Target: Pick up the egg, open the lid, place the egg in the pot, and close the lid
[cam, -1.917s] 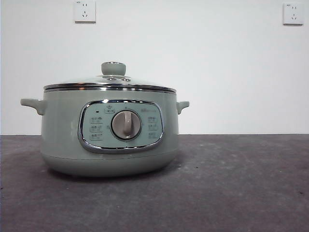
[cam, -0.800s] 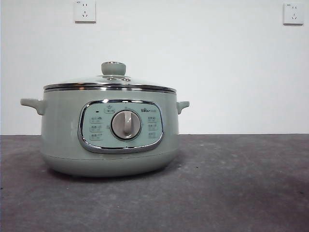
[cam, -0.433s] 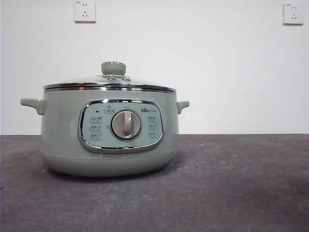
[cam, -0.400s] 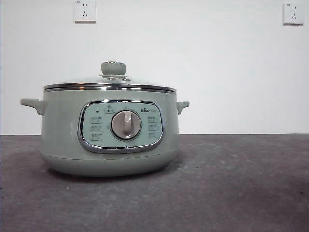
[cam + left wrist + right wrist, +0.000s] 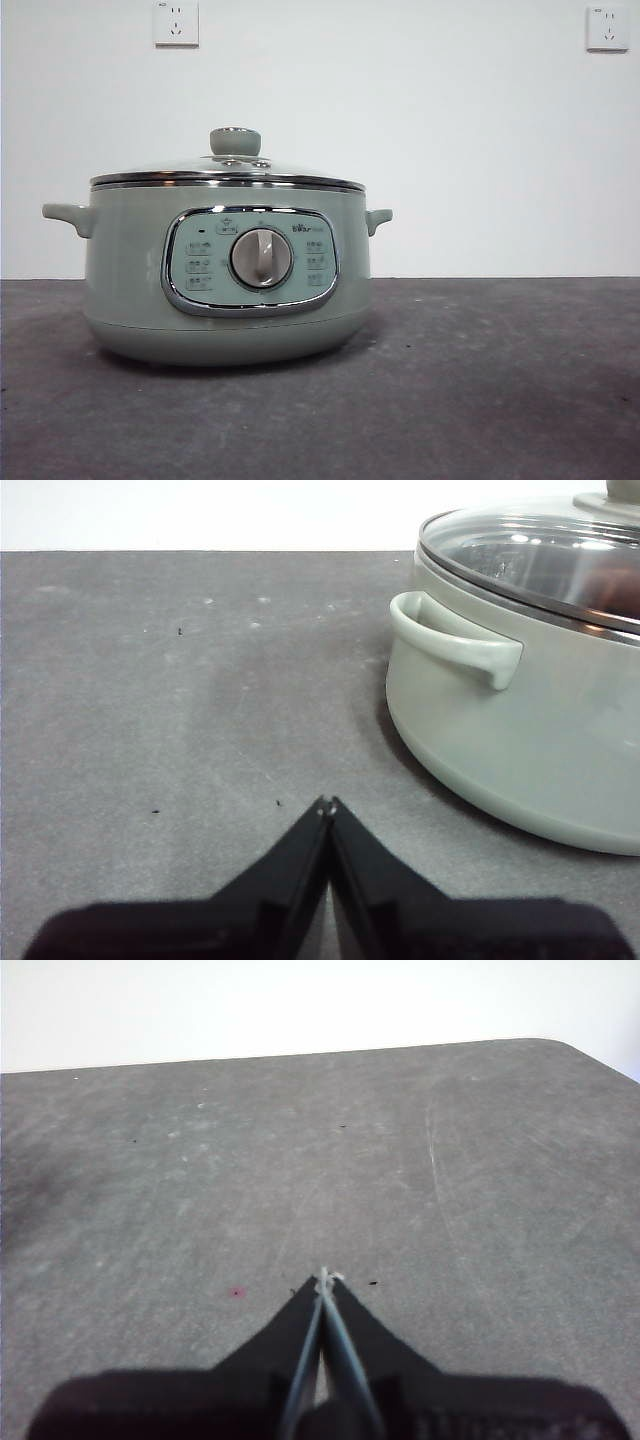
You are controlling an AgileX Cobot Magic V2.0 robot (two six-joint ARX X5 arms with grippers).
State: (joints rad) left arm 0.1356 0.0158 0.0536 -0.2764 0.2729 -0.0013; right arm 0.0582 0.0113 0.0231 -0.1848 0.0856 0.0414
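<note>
Both hands wait clenched and empty above the grey desk [image 5: 150, 700]: the left hand [image 5: 327, 805] hovers near the pot [image 5: 228, 270], whose side handle [image 5: 455, 650] sits at its two o'clock; the right hand [image 5: 323, 1280] faces bare desk. Only the right hand has shifted across the last two seconds. The lid [image 5: 228, 172] remains seated on the pot, the egg seems to show through it, and the task looks finished

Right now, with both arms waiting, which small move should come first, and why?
Probably none: the egg seems to be in the pot, as a reddish shape shows through the lid. The lid sits on the pot. Left gripper and right gripper have shut, empty jaws.
</note>
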